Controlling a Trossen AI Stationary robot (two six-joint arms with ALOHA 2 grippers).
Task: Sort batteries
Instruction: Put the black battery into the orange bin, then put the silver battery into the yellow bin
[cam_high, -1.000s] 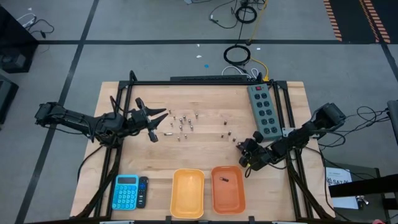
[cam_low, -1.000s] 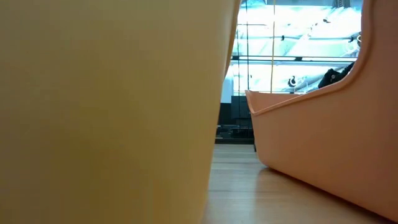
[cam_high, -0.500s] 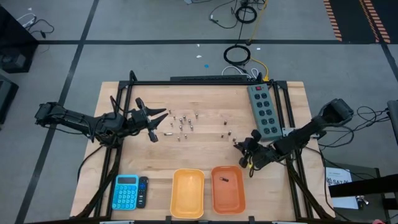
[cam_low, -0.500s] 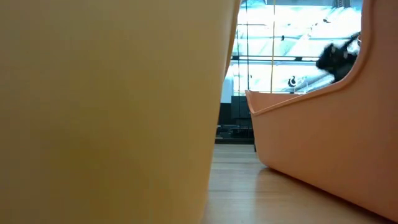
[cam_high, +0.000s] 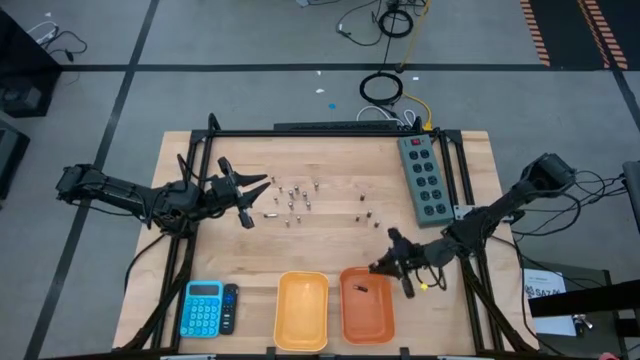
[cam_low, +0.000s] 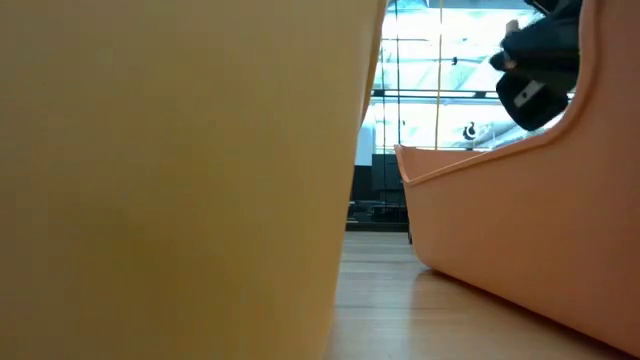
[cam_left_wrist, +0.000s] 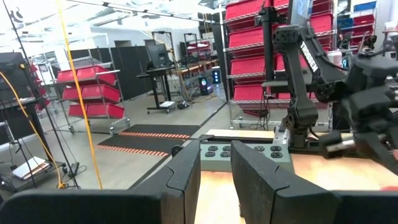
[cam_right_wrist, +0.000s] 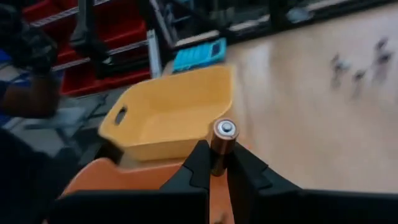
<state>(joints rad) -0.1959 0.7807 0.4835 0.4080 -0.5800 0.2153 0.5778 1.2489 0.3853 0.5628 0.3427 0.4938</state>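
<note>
Several small silvery batteries (cam_high: 291, 197) lie scattered on the wooden table's far middle, with four more (cam_high: 364, 212) to their right. One dark battery (cam_high: 361, 290) lies in the orange bin (cam_high: 366, 318). My right gripper (cam_high: 380, 266) hangs over that bin's far right corner and is shut on a copper-coloured battery (cam_right_wrist: 222, 144). It also shows in the low view (cam_low: 535, 70) above the bin's wall. My left gripper (cam_high: 246, 196) waits left of the scattered batteries, its fingers a narrow gap apart (cam_left_wrist: 215, 167) with nothing between them. My right gripper pinches the copper-coloured battery by its lower body (cam_right_wrist: 217, 160) between the two fingertips (cam_right_wrist: 198, 158). The battery lies along the fingers, and its silver-capped end (cam_right_wrist: 224, 128) sticks out past the tips. It is lifted clear of the table, over the orange bin's (cam_right_wrist: 124, 177) edge.
A yellow bin (cam_high: 301, 312) stands left of the orange one at the near edge. A blue calculator (cam_high: 202, 308) sits near left with a small dark device beside it. A grey power strip (cam_high: 424, 178) lies far right. Black frame rails run along the table's sides.
My right gripper has moved from beside the power strip's near end toward the near edge, arriving at the orange bin's far right corner; the arm has stretched out, and in the low view the gripper now shows larger and higher above the bin's wall.
</note>
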